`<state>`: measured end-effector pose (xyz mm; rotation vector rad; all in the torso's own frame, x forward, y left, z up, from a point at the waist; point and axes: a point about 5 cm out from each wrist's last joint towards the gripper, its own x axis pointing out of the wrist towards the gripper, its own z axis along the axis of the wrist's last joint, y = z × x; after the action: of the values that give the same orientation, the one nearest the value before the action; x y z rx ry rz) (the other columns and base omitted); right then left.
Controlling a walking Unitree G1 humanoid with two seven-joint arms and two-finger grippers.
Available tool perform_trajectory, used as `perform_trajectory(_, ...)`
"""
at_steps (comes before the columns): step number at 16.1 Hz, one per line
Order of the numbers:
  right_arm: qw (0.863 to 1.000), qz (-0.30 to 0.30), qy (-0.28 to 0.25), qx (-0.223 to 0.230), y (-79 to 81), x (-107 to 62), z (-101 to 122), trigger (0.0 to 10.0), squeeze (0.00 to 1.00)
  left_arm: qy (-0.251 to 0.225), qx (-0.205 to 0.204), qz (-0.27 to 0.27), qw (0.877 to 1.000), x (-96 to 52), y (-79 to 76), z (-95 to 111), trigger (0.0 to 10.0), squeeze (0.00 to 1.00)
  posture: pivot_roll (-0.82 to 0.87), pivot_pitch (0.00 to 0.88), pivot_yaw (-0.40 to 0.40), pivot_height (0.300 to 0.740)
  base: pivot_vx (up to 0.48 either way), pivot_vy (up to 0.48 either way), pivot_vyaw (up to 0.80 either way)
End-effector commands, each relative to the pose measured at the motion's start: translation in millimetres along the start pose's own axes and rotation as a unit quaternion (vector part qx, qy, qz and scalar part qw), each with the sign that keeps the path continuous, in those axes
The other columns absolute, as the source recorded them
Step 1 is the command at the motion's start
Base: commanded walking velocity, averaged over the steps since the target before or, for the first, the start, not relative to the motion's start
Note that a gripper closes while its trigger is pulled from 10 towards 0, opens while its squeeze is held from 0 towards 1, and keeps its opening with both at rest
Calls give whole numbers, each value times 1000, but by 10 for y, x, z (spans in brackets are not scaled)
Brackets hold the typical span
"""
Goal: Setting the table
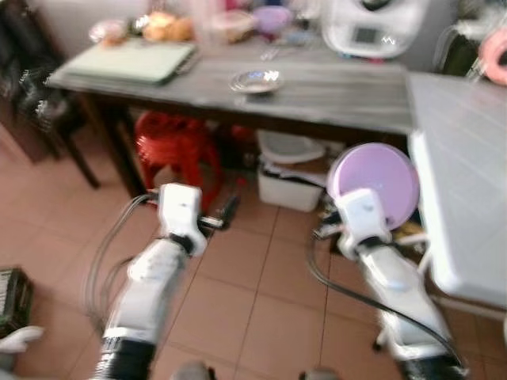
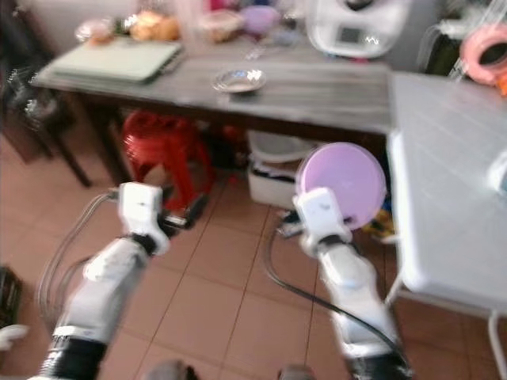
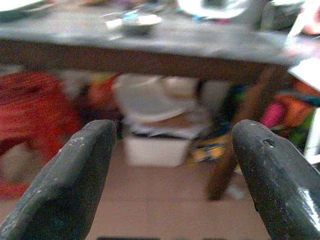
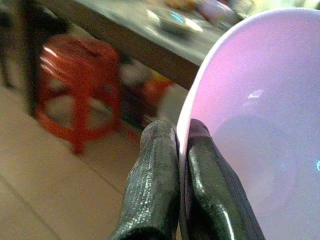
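A lilac plastic plate (image 1: 374, 184) stands on edge in my right gripper (image 4: 181, 136), whose two black fingers pinch its rim. The plate hangs over the tiled floor, just left of the white table (image 1: 467, 182). My left gripper (image 3: 172, 150) is open with nothing between its fingers, held out low in front of the grey wooden table (image 1: 317, 91). On that grey table lies a small shiny dish (image 1: 256, 81).
The grey table also bears a pale green board (image 1: 131, 62), food, bowls and a white appliance (image 1: 374, 25). Beneath it stand a red plastic stool (image 1: 176, 146) and a white bin (image 1: 289, 170). A dark chair (image 1: 36, 95) is at the left. Tiled floor lies ahead.
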<state>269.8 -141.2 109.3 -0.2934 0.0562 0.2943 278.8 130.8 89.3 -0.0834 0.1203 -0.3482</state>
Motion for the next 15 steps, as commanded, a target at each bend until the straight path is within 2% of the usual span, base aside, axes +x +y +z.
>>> perform_trajectory(1,1000,-14,-6,-10,-86,-14,18,10000,0,-13,5,5,1000,32,-15,53,10000,0,-24,0,28,740,0,480,0)
perform_trajectory(6,1000,-12,-22,-16,-71,5,60,10000,0,-40,-9,16,999,21,25,94,10000,0,-27,0,29,740,0,58,0)
perform_trajectory(10,999,-21,-41,-15,-93,-37,75,10000,0,-54,-1,33,998,41,84,128,10000,0,-33,0,33,740,396,0,0)
perform_trajectory(13,990,-66,-123,34,-170,-96,267,10000,0,-57,-15,63,996,37,132,122,10000,0,-29,0,32,740,480,0,0)
perform_trajectory(15,986,-84,-112,88,-157,-120,228,10000,0,-57,-25,67,996,24,120,113,10000,0,-27,0,34,740,480,0,0)
